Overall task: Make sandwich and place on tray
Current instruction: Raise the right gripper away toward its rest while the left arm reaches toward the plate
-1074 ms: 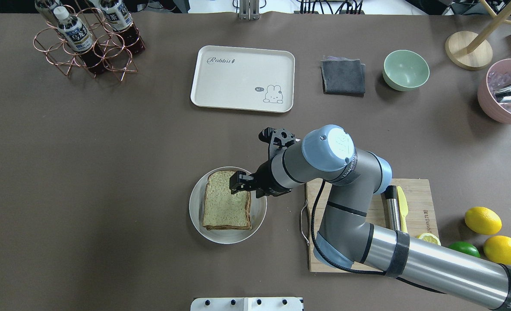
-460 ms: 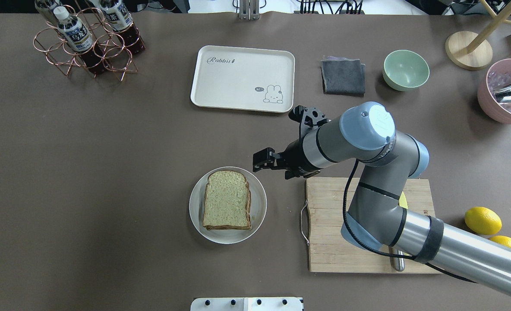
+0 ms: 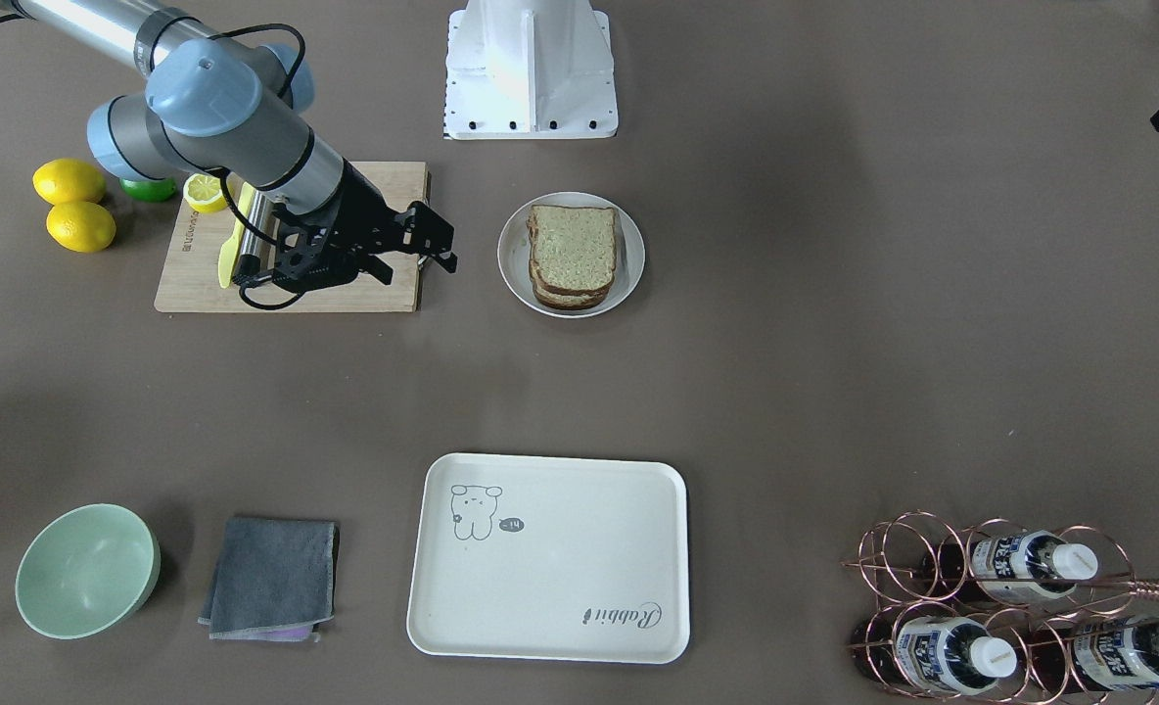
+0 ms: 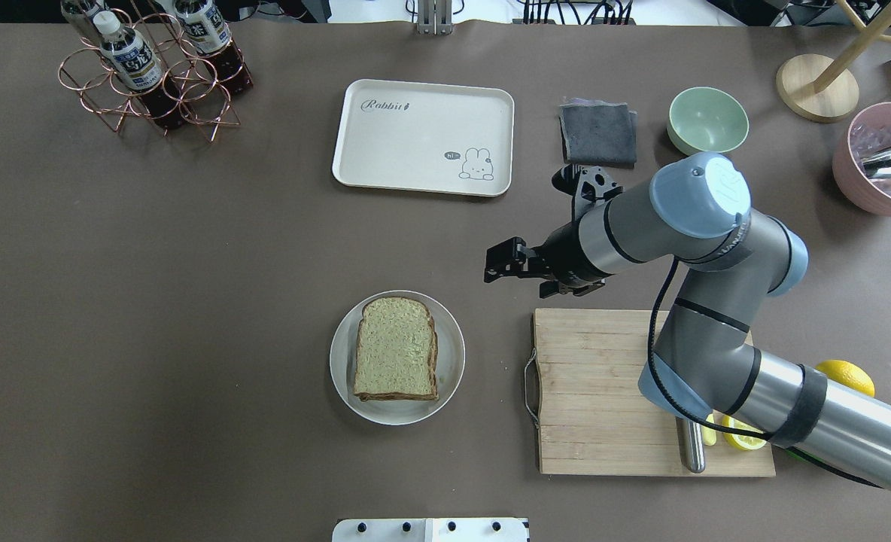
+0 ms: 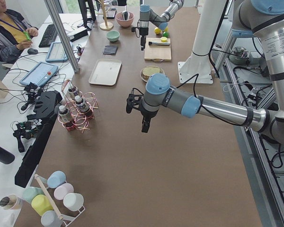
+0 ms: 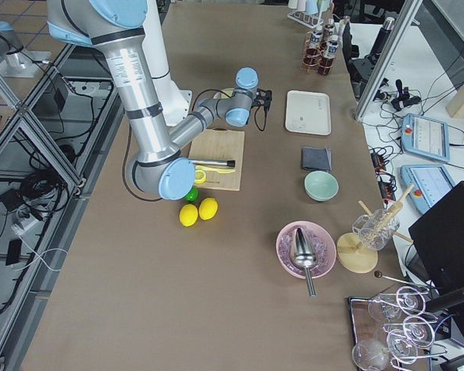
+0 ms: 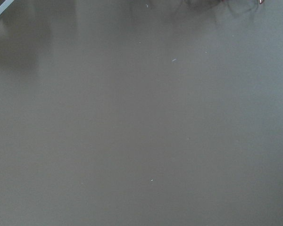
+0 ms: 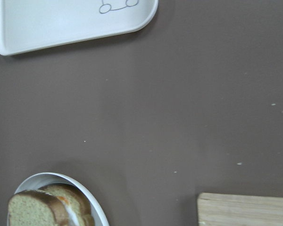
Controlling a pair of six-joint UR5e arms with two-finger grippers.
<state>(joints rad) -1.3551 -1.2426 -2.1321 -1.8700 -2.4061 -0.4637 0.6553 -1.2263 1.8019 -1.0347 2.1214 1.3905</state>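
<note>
You have one sandwich (image 4: 396,348), made of two bread slices. It lies on one round white plate (image 4: 453,360) near the middle of the tabletop (image 4: 190,301). The one cream tray (image 4: 415,150) sits farther from the robot, well apart from the plate.

A second ago the right claw (image 4: 502,263) was over the sandwich. Now it has moved off to the side, over bare tabletop by the far corner of the wooden cutting board (image 4: 588,391). Its fingers are spread and hold nothing. The sandwich has not moved.

The left claw (image 5: 145,126) hangs far from the food; it is wide open.

Around them you see two lemons (image 3: 69,180), one lemon half (image 3: 207,192), one lime (image 3: 149,189), one green bowl (image 4: 707,120), one grey cloth (image 4: 598,134) and three bottles (image 4: 133,60). The right arm reaches over the board.
</note>
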